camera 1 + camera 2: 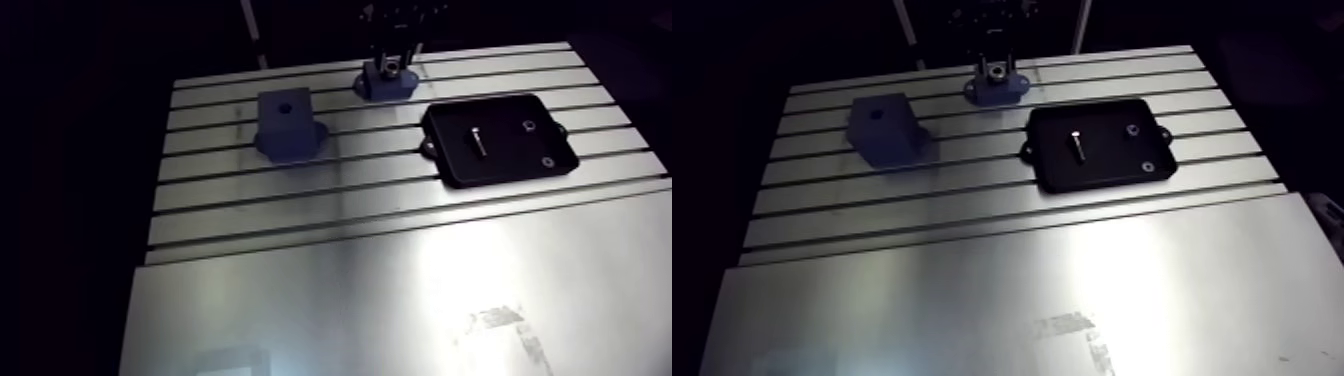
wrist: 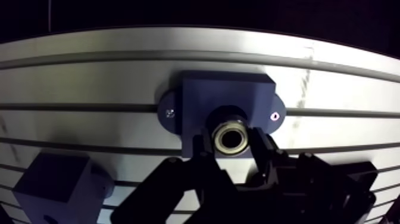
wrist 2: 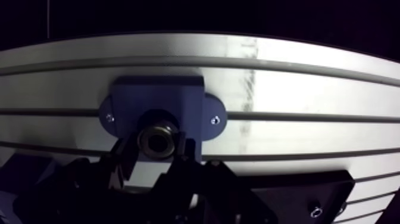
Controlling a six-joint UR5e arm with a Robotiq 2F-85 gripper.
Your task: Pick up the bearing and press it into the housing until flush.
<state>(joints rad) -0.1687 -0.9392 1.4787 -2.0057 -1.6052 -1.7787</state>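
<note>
Bearing (image 2: 231, 138) clamped between the fingers (image 2: 204, 145) of the gripper (image 2: 232, 148), jaws narrowed to the ring's width and closed on nothing else. Sits directly over the bore of the blue housing (image 2: 226, 95), not yet at its mouth. Housing fixed to the slotted table (image 1: 300, 205) by flange screws (image 2: 274, 116). To one side of the housing, near it, a taller blue block (image 1: 285, 122); to the housing's other side, a black tray (image 1: 520, 165) with a bolt (image 1: 477, 138) on it.

Judged hazards:
- Cocking and jamming of the ring in the bore, through a tilted or off-centre press.
- Slipping within the grip under load, through a hold on the smooth outer race alone.
- Fingertips meeting the housing's face before flush seating, leaving the ring proud.
</note>
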